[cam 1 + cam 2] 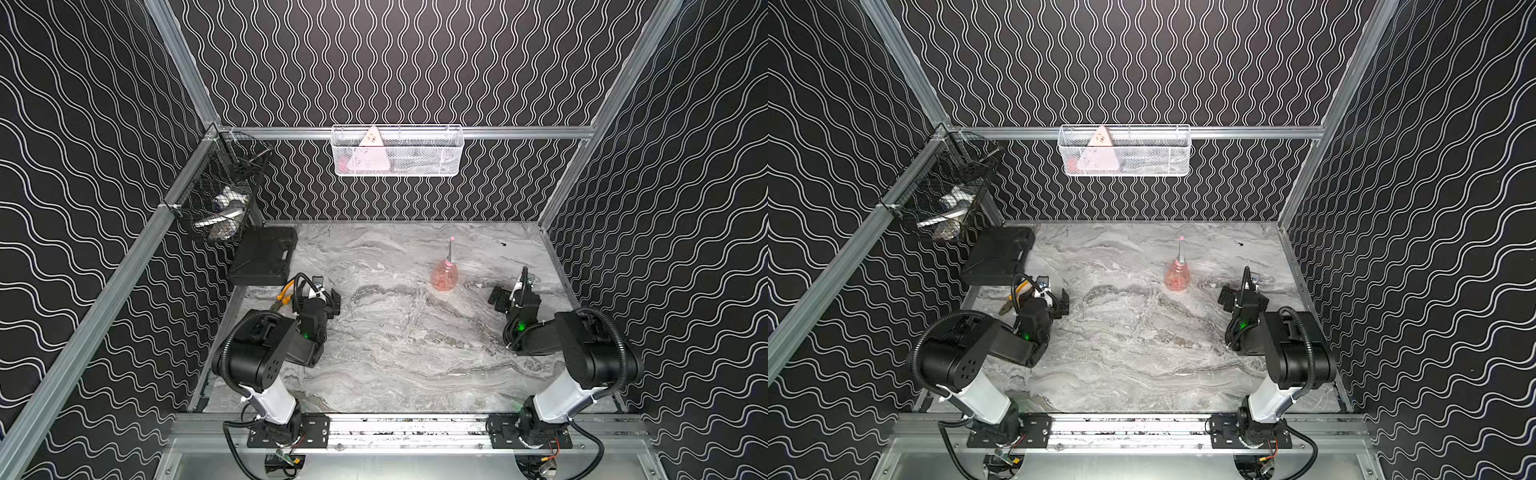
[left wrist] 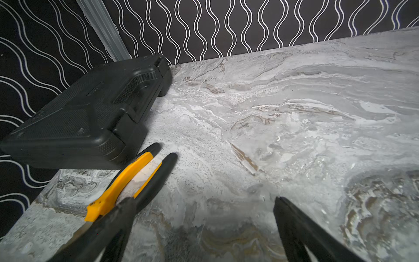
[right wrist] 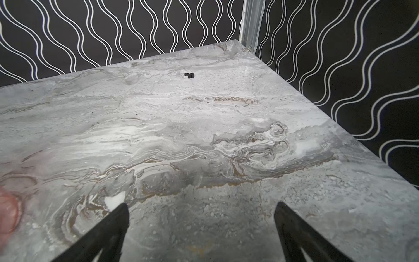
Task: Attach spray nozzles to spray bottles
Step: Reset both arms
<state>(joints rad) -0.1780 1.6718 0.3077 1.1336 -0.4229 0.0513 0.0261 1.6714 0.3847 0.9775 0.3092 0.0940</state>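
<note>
A translucent pink spray bottle point(image 1: 444, 277) point(image 1: 1177, 276) stands upright on the marble table, right of centre. A thin pale stem with a small pink tip point(image 1: 451, 249) rises from its neck. It is too small to tell whether this is the spray nozzle, and no trigger head shows. My right gripper point(image 1: 500, 299) point(image 3: 201, 204) hovers open and empty just right of the bottle. The bottle is only a pink blur point(image 3: 6, 211) at the edge of the right wrist view. My left gripper point(image 1: 334, 303) point(image 2: 201, 200) is open and empty at the table's left, far from the bottle.
Yellow-and-black pliers point(image 2: 136, 181) point(image 1: 282, 297) lie beside one left fingertip. A black case point(image 1: 264, 255) point(image 2: 90, 113) sits at the back left. A black wire basket point(image 1: 220, 191) hangs on the left rail. A white basket point(image 1: 415, 158) on the back rail holds a pale pink triangular plate point(image 1: 370, 156). A small black bit point(image 3: 189, 75) lies at the back right.
</note>
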